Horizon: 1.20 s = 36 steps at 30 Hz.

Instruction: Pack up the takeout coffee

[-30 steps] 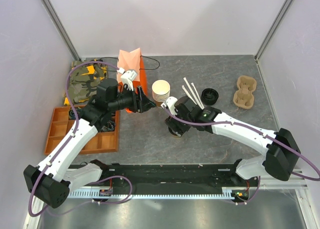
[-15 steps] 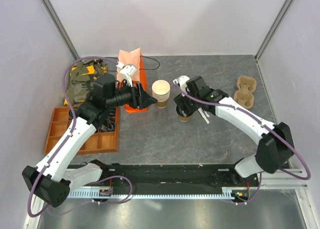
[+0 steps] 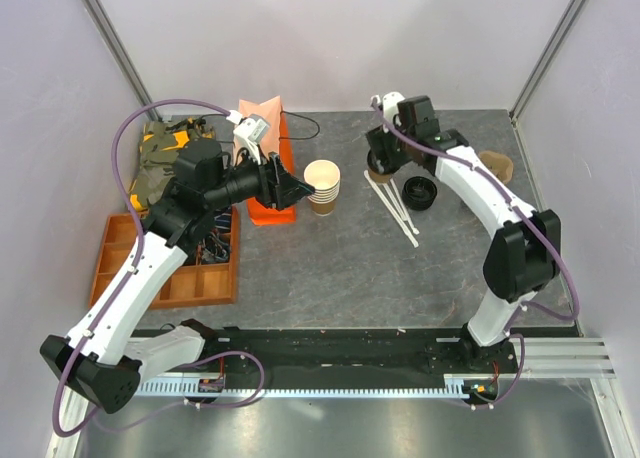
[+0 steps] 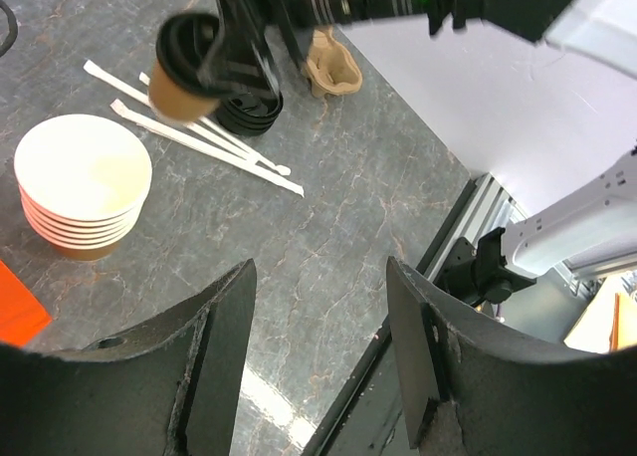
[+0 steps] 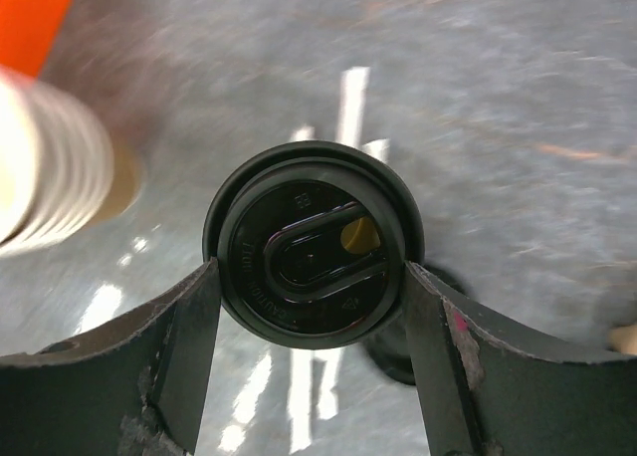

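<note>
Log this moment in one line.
right claw: shut on takeout coffee, aloft | left claw: open, empty, beside orange bag | bagging: not yet done

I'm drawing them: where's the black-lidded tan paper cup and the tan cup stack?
Tan paper cup with black plastic lid (image 5: 314,259), right wrist view, lid's middle.
Stack of lidless tan cups (image 4: 82,169), left wrist view, top cup.

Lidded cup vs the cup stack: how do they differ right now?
Lidded cup wears a black lid; cup stack is open, white inside. Lidded cup is single, gripped by the right tool; cup stack is several nested, standing free on the table. Both tan paper.
</note>
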### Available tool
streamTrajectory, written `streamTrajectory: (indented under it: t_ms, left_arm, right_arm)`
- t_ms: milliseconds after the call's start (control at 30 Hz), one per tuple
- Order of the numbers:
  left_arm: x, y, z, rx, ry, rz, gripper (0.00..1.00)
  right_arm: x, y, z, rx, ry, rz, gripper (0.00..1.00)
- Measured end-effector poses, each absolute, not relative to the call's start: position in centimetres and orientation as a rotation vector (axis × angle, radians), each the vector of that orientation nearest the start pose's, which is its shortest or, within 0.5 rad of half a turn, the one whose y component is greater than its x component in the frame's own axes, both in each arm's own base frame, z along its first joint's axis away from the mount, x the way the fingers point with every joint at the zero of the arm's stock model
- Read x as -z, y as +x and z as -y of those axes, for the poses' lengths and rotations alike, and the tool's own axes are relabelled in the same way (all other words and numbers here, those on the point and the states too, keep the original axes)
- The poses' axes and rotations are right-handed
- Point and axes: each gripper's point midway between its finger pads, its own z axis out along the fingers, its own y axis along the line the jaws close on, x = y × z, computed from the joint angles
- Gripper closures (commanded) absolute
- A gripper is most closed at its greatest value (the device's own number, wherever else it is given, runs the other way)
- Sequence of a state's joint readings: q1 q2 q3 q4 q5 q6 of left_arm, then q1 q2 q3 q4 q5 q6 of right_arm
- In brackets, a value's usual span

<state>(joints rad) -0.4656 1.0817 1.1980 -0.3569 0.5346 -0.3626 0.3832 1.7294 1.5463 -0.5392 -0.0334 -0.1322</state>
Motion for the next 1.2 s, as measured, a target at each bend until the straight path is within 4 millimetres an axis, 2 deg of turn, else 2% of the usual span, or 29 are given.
streamTrajectory:
  t_ms: [167, 267, 433, 533, 733, 833, 1067, 1200]
  left_arm:
    - [-34.5, 25.3, 24.1, 1.055, 0.499, -1.843, 0.37]
    - [-34.5, 25.3, 24.1, 1.054, 0.501, -1.841, 0.37]
    - [-34.4, 25.3, 24.1, 1.054, 0.502, -1.843, 0.37]
    - [-34.2, 25.5, 24.2, 1.054, 0.501, -1.85, 0.37]
    - [-33.7, 25.6, 24.6, 1.07, 0.512, -1.868, 0.37]
    - [-33.7, 25.6, 24.7, 1.075, 0.515, -1.869, 0.37]
    - [-34.7, 25.8, 24.8, 1.077, 0.519, -1.848, 0.37]
    - [-35.3, 26.1, 24.7, 1.074, 0.517, -1.836, 0.37]
  right_arm:
    - [-20.0, 48.1, -13.8, -0.112, -0.485, -2.21, 0.3]
    - [-20.1, 49.3, -11.4, -0.077, -0.437, -2.213, 0.3]
    - [-20.2, 50.0, -7.2, -0.019, -0.373, -2.229, 0.31]
    - [-19.8, 49.9, -4.9, 0.012, -0.348, -2.246, 0.3]
    - [-18.5, 48.3, -0.8, 0.062, -0.293, -2.303, 0.3]
    - [-18.0, 47.8, 0.6, 0.075, -0.269, -2.325, 0.3]
    - [-15.5, 46.1, 2.2, 0.058, -0.237, -2.407, 0.3]
    - [-14.6, 45.5, 2.0, 0.039, -0.243, -2.433, 0.28]
